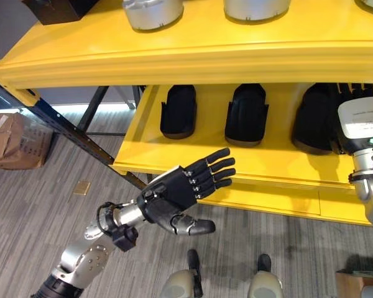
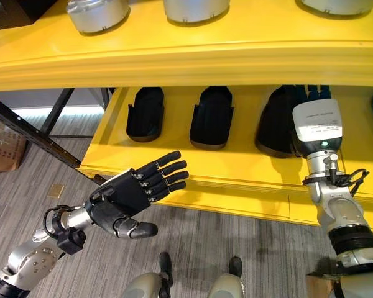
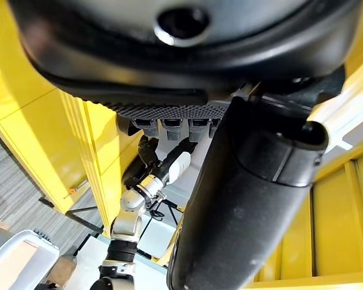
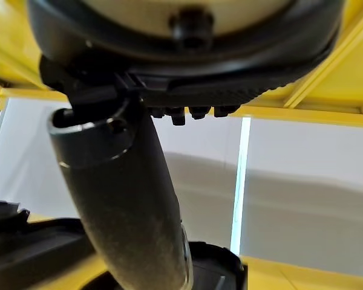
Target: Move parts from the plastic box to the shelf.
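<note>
Three black moulded parts lie in a row on the yellow lower shelf: one at the left, one in the middle and one at the right. My right hand reaches into this shelf just beside the right-hand part, with straight fingers pointing to the back and nothing in it. My left hand hovers open and empty in front of the shelf's front edge, palm sideways, thumb spread. The right wrist view shows a straight thumb under the upper shelf.
Silver-grey round parts stand on the yellow upper shelf, with a black box at its left end. Dark blue frame struts slant down to the grey floor. A cardboard box sits at the left.
</note>
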### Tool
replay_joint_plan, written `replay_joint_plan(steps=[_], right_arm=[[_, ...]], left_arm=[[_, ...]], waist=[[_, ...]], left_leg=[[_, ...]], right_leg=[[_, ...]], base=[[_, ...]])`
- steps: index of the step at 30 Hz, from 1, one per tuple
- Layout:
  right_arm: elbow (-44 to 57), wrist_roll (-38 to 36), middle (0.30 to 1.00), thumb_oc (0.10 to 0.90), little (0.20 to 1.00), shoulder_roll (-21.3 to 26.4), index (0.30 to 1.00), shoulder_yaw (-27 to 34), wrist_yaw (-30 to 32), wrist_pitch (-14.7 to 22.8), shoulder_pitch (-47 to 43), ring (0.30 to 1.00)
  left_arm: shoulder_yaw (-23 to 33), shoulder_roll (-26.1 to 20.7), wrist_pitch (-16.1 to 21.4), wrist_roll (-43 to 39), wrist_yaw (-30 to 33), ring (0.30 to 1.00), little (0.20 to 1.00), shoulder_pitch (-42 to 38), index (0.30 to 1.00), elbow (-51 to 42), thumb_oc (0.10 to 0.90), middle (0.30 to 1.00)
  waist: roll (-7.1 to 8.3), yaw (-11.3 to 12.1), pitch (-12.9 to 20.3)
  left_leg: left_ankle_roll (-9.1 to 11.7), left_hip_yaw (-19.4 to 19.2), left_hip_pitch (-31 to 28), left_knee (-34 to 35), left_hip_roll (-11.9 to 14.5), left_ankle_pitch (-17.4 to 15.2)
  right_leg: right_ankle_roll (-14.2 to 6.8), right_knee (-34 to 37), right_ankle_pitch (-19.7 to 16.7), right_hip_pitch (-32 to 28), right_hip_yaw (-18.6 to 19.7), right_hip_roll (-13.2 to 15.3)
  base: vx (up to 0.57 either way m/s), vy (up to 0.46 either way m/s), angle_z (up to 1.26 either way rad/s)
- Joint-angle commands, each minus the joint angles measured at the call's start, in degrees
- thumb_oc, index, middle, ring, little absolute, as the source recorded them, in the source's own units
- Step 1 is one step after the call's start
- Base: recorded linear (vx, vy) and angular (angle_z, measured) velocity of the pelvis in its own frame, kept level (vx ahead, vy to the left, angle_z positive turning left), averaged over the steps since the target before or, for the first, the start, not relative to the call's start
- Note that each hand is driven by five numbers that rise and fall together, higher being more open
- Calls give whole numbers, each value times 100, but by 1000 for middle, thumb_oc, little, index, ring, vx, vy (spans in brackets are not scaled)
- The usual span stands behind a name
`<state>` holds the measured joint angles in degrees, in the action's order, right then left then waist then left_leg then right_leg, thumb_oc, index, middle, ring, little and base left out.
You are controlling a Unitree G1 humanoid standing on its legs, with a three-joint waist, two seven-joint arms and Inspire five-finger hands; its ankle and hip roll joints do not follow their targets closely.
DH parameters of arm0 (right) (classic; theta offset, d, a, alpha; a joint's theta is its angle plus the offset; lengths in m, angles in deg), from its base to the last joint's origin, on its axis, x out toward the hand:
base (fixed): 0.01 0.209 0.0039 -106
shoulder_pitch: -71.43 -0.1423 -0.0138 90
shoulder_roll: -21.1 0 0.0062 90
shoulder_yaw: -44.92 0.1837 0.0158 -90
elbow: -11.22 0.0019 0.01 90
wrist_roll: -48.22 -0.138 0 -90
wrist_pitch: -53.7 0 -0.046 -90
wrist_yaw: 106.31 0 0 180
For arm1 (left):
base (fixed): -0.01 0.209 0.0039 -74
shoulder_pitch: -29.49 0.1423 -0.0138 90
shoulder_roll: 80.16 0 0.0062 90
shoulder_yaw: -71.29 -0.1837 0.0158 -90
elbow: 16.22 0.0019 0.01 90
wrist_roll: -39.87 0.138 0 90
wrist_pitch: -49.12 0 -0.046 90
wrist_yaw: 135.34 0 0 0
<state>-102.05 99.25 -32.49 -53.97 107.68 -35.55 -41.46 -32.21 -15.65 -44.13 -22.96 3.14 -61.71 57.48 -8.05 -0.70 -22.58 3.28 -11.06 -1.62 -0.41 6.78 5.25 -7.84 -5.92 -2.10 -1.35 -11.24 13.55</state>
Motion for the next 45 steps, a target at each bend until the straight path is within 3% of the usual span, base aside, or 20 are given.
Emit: replay_joint_plan(steps=[1,5,12,13,18,20,21,25,29,38,45], right_arm=[[1072,-117,1000,900,1000,-88,1000,282,472,64,19,1000],[1745,-288,1000,900,1000,-506,1000,598,349,2,976,1000],[2595,-855,1000,900,1000,-899,1000,848,381,212,1752,1000],[2915,-935,1000,900,1000,-982,1000,894,458,519,1847,1000],[3740,-1303,1000,900,1000,-1141,1000,972,286,878,1969,1000],[3931,-1896,1000,900,1000,-1198,1000,820,29,1129,1922,1000],[3996,-2596,1000,900,1000,-1303,1000,654,-415,1386,1843,1000],[3949,-4069,1000,900,1000,-1456,1000,345,-1110,1694,1703,1000],[3638,-5150,1000,900,1000,-1821,1000,56,-1384,2088,1411,1000],[3147,-6339,1000,900,1000,-2714,1000,-78,-1504,1984,845,1000],[2743,-6300,1000,900,1000,-2997,1000,-24,-1193,1981,561,1000]], left_arm=[[-42,359,587,-525,-130,1000,1000,14,1000,-517,900,1000],[23,495,797,-455,-70,1000,1000,163,1000,-505,900,1000],[133,619,968,-273,89,1000,1000,306,1000,-525,900,1000],[153,638,1017,-255,194,1000,1000,322,1000,-562,900,1000],[174,701,1056,-186,395,1000,1000,297,1000,-637,900,1000],[120,724,1091,-152,476,1000,1000,259,1000,-661,900,1000],[111,740,1078,-130,505,1000,1000,253,1000,-675,900,1000],[87,785,1058,-98,451,1000,1000,276,1000,-646,900,1000],[7,884,994,-3,420,1000,1000,240,1000,-563,900,1000],[-78,1242,826,215,380,1000,1000,199,1000,-481,900,1000],[-131,1338,792,200,367,1000,1000,181,1000,-465,900,1000]], waist=[[230,-115,648],[280,-313,739],[373,-553,762],[382,-611,773],[377,-689,797],[359,-684,801],[353,-655,811],[342,-582,821],[340,-462,840],[213,-254,851],[85,-162,844]], left_leg=[[70,-29,57,-324,179,-581],[21,-175,-26,-241,164,-612],[-28,-386,-128,-175,165,-649],[-34,-456,-157,-138,149,-663],[-64,-541,-156,-112,102,-707],[-73,-553,-148,-98,86,-710],[-83,-545,-146,-86,62,-715],[-93,-510,-153,-57,41,-696],[-87,-446,-164,-31,40,-670],[-73,-272,-152,21,12,-598],[-69,-178,-108,-12,-13,-555]], right_leg=[[283,-593,791,136,99,-214],[229,-467,719,128,208,-218],[156,-339,601,134,369,-220],[133,-264,560,129,416,-221],[93,-211,535,156,490,-216],[89,-213,541,170,484,-199],[95,-193,539,160,474,-189],[114,-173,533,136,431,-166],[140,-157,538,93,348,-151],[219,-180,593,24,189,-122],[264,-286,639,40,105,-79]], base=[[-2,82,-9],[-1,92,-14],[-15,46,-17],[-22,51,-19],[-22,57,-22],[-31,59,-9],[-18,46,-4],[0,0,0],[9,-14,4],[18,2,11],[11,11,4]])
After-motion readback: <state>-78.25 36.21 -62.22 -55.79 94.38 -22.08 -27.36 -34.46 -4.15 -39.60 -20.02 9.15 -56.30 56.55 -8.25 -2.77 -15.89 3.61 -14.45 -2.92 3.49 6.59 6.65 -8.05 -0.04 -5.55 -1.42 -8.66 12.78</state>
